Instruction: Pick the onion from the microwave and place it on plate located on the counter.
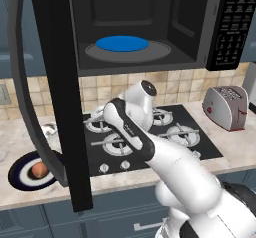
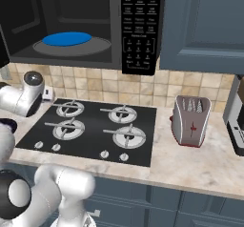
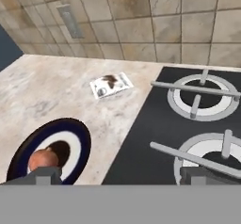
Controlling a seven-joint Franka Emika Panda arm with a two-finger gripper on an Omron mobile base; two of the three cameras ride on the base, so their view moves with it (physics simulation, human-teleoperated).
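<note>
The onion [image 1: 39, 170] [image 3: 41, 159], a small reddish-brown ball, lies on the dark centre of the navy-ringed plate [image 1: 15, 174] [image 3: 80, 133] on the beige counter [image 3: 56, 96], left of the stove. My gripper [image 3: 121, 175] hangs above the counter, open, with nothing between its fingers. Its left fingertip [image 3: 44, 173] sits just over the onion's near side, and whether they touch I cannot tell. The microwave [image 1: 125, 27] [image 2: 71, 11] stands open above the stove, with a flat bright-blue disc [image 1: 122, 43] on its grey turntable.
The big black microwave door [image 1: 60, 82] swings out in front of the plate and hides the hand in the left base view. A black gas stovetop [image 3: 188, 124] [image 2: 90, 128] lies right of the plate. A small white packet [image 3: 111, 84] lies near the wall, a toaster [image 1: 226, 107] [image 2: 190, 120] at the right.
</note>
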